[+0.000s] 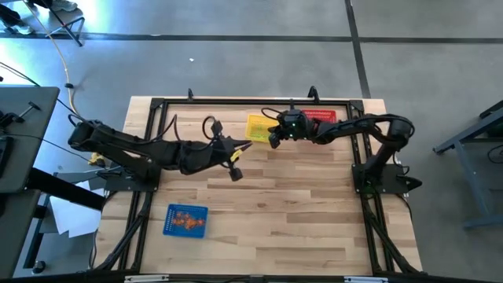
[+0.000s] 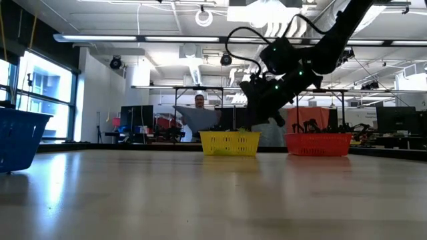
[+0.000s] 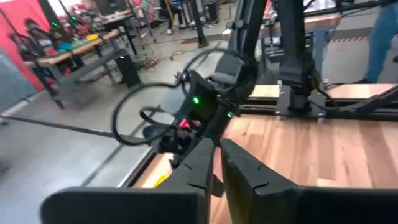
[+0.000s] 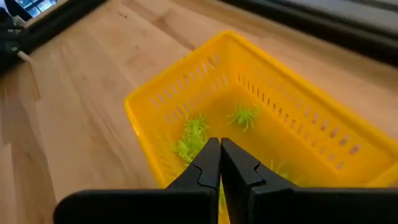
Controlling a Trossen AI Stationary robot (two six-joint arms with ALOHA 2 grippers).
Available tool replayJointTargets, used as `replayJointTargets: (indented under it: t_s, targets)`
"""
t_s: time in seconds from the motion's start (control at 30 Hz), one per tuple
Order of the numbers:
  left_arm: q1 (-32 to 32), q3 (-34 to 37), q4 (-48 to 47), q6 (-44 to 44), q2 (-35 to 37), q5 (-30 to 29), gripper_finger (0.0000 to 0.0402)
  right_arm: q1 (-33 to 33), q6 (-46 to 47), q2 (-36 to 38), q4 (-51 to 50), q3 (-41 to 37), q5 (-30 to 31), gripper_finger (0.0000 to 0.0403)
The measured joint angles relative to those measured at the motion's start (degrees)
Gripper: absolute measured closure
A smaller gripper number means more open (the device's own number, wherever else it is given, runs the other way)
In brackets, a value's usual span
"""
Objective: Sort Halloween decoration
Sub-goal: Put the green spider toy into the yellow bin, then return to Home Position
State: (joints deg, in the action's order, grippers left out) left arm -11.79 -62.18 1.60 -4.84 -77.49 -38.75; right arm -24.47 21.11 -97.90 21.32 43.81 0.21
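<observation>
The right gripper (image 4: 220, 163) hangs over the yellow basket (image 4: 186, 99) at the far edge of the table (image 1: 299, 204), its fingers pressed together with nothing visible between them. Inside the basket lie light green trinkets (image 4: 194, 135) — thin, spidery shapes with many fine legs, loosely scattered on the bottom. The left gripper (image 3: 216, 167) is raised above the middle of the table and points toward the other arm; its fingers stand nearly together and nothing shows between the tips, though whether they are fully shut I cannot tell.

The risks, as I judge them: a descent into the basket with the tips shut would only push the trinkets about, and their thin legs could snag in the slotted walls. The basket looks like light moulded plastic, so a nudge on its rim could slide or tip it. The two arms are near each other over the far half of the table — a careless swing could bring them into contact.

The red basket (image 1: 324, 116) just beside the yellow one, and the blue basket (image 1: 186, 219) well apart near the front left corner, have the same slotted rectangular shape; orange pieces show inside the blue one. The table is pale wooden planks, smooth, with visible grain
</observation>
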Motion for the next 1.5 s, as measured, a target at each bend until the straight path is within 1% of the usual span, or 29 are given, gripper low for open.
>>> replayJointTargets:
  t_s: [0.13, 0.3, 0.4, 0.53, 0.7, 0.93, 1.07, 1.13, 1.2, 1.27, 1.37, 1.43, 1.5]
  targets:
    - [-2.29, 0.01, 0.00, -2.76, 0.25, -5.14, 0.0350, -0.14, 0.67, -2.18, 1.29, 0.00, -0.44, 0.0403]
    - [-4.26, -0.01, 0.04, -4.79, 0.56, -11.15, 0.0313, -0.30, 0.95, -2.74, 1.46, 0.00, -0.73, 0.0403]
    - [-4.93, -0.01, 0.10, -4.86, 0.66, -13.42, 0.0300, -0.27, 0.93, -2.72, 2.85, 0.00, -0.73, 0.0403]
    - [-5.77, -0.01, 0.05, -4.86, 0.63, -14.46, 0.0293, -0.26, -0.48, -2.70, 3.52, 0.00, -0.73, 0.0397]
    - [-6.75, -0.01, 0.01, -4.87, 0.63, -15.28, 0.0293, -0.26, -0.64, -2.70, 3.56, 0.00, -0.73, 0.0356]
    - [-7.76, -0.01, -0.01, -6.39, 0.63, -19.95, 0.0291, -0.26, -0.60, -2.68, 3.72, 0.00, -0.73, 0.0282]
    - [-8.66, -0.01, -0.09, -6.37, 0.63, -24.41, 0.0291, -0.26, -0.60, -2.37, 4.71, 0.00, -0.72, 0.0262]
    - [-9.36, -0.01, -0.27, -6.37, 0.63, -27.49, 0.0291, -0.26, -0.79, -1.23, 5.06, 0.00, -0.93, 0.0260]
    - [-10.37, -0.01, -0.54, -6.37, 0.79, -31.33, 0.0291, -0.26, -1.84, 1.07, 4.30, 0.00, -2.72, 0.0259]
    - [-11.71, -0.01, -2.10, -6.08, 1.60, -32.66, 0.0291, -0.26, -2.72, 4.05, 2.37, 0.00, -4.99, 0.0259]
    - [-13.85, -0.07, -8.37, -1.15, 3.82, -29.03, 0.0291, -0.09, -5.22, 10.03, -2.73, 0.00, -6.52, 0.0259]
    - [-14.90, -0.08, -15.13, 4.84, 5.61, -25.92, 0.0291, -0.01, -6.76, 14.66, -7.84, 0.04, -6.89, 0.0259]
    - [-15.84, -0.08, -22.89, 12.33, 7.58, -25.09, 0.0291, 0.26, -8.10, 19.09, -12.49, 0.04, -6.87, 0.0259]
